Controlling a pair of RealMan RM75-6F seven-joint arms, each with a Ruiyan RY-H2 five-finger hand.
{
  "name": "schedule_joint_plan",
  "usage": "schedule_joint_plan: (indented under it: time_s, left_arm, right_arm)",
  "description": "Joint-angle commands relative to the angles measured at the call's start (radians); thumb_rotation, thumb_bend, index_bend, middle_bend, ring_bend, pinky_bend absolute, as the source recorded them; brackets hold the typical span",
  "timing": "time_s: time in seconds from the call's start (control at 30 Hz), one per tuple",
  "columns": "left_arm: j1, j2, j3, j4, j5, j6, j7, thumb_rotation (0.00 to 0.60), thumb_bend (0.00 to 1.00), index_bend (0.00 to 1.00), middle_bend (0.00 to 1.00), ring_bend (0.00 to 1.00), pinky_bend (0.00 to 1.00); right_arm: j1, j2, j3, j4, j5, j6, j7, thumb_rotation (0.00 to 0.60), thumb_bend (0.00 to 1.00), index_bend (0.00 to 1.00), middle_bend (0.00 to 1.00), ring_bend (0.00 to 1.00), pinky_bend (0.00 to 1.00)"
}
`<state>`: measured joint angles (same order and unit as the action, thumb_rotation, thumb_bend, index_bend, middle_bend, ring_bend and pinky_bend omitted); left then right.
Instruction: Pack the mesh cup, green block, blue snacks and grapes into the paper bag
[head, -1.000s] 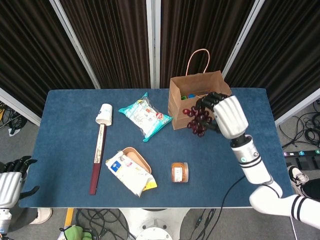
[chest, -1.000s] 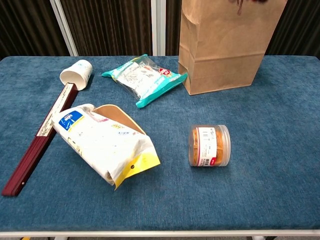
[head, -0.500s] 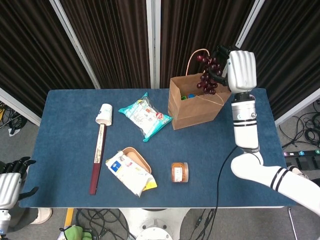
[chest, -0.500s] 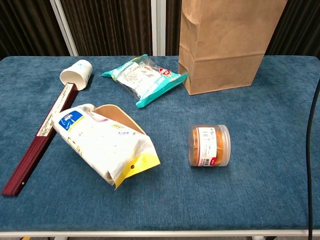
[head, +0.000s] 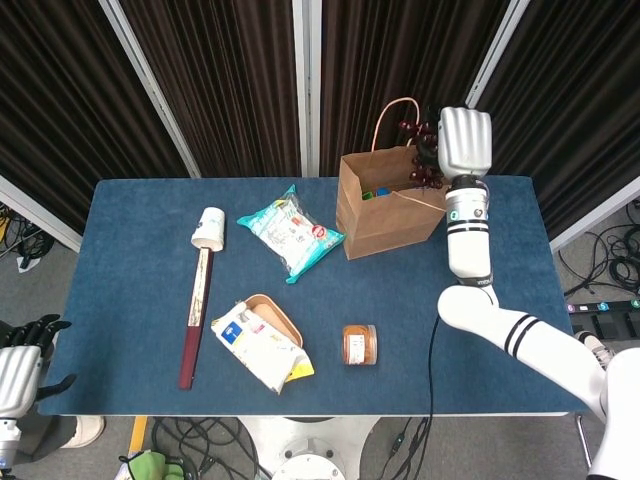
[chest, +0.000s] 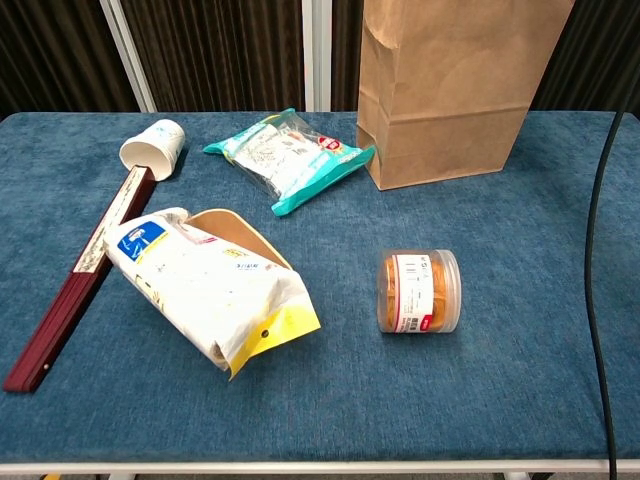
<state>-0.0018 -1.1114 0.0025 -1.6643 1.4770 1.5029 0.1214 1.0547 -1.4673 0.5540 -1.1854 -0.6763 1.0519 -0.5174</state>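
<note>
The brown paper bag (head: 385, 210) (chest: 450, 90) stands upright at the back of the blue table. My right hand (head: 465, 140) hovers over the bag's right rim and holds a dark bunch of grapes (head: 424, 160), which hangs at the bag's mouth. Something green and blue (head: 373, 193) shows inside the bag. The blue snack packet (head: 290, 232) (chest: 290, 158) lies flat left of the bag. My left hand (head: 22, 360) hangs off the table's front left corner, fingers apart and empty. I see no mesh cup.
A white paper cup (head: 209, 229) lies on its side above a long dark folded fan (head: 195, 318). A white-and-yellow bag (head: 258, 345) rests on a tan bowl (head: 280, 315). An orange jar (head: 359, 345) lies at front centre. A black cable (chest: 592, 250) crosses the chest view's right.
My right hand has moved the grapes from in front of the bag to above its right rim, at about the same height. The left hand stays put.
</note>
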Motion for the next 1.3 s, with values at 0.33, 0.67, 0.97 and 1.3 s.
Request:
schedule_joint_plan:
  time_s: [0.33,0.67,0.97,1.3]
  left_arm:
    - [0.002,-0.001,-0.001,-0.001,-0.001,0.003,0.002,0.600,0.05,0.31,0.30,0.26,0.24]
    - [0.006,0.001,-0.001,0.003,0.000,0.008,-0.005,0.600,0.05,0.31,0.30,0.26,0.24]
    - [-0.002,0.004,-0.007,0.003,0.009,0.010,-0.003,0.600,0.05,0.31,0.30,0.26,0.24]
    - [-0.012,-0.006,-0.015,0.011,0.023,0.014,0.006,0.600,0.05,0.31,0.30,0.26,0.24]
  right_arm:
    - [0.011,0.068,-0.012,-0.103,0.200,-0.079,-0.107,0.600,0.05,0.00,0.15,0.00,0.14]
    - [-0.173,0.254,-0.012,-0.417,-0.129,-0.044,0.217,0.600,0.07,0.03,0.27,0.13,0.31]
    - [-0.471,0.471,-0.145,-0.658,-0.548,0.146,0.485,0.600,0.14,0.18,0.36,0.24,0.43]
    - [-0.785,0.558,-0.425,-0.621,-0.850,0.355,0.668,0.600,0.15,0.19,0.33,0.20,0.37]
